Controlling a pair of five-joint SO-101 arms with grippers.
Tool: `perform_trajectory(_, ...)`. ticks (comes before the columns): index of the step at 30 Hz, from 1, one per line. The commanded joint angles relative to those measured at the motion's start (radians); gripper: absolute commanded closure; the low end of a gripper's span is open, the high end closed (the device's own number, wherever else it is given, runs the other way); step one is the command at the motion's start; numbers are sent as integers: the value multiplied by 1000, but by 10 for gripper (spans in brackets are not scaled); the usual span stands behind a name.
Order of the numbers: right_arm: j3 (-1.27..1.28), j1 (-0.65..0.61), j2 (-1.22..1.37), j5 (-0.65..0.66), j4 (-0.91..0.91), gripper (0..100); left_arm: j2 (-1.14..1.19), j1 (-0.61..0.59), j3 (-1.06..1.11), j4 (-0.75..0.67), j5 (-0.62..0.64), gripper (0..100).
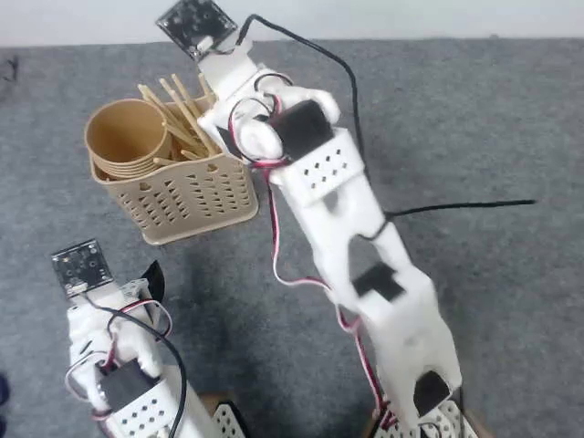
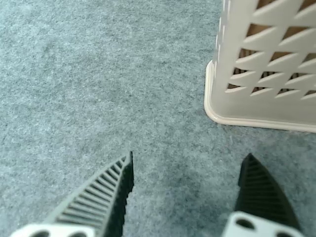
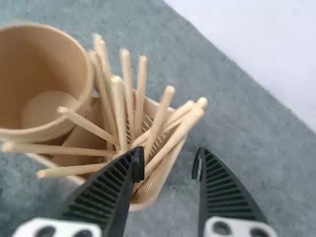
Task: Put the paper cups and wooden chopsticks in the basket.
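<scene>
Grey carpet carries the slatted basket, with stacked paper cups and wooden chopsticks standing inside it. Right gripper hangs over the basket's chopstick end, jaws apart; left gripper, also spread, sits beside its base. Next the right gripper closes on that end of the basket

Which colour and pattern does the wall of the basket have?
The basket is beige, its wall pierced by rows of triangular holes; the left wrist view shows it best.
</scene>
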Motion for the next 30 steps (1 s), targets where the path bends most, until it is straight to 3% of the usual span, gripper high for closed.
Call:
perform_trajectory(1,-265,25,139,-12,73,829,-8,2,-8,2,-8,677)
perform_trajectory(9,-364,45,315,-12,211,835,-8,3,-8,0,-8,677)
perform_trajectory(13,-364,44,280,40,243,998,-8,3,-8,0,-8,677)
perform_trajectory(16,-365,50,228,92,254,998,-8,3,-8,0,-8,677)
perform_trajectory(23,-341,213,74,72,266,992,-8,3,-8,0,-8,677)
perform_trajectory(30,6,418,-67,32,266,992,-8,3,-8,0,-8,677)
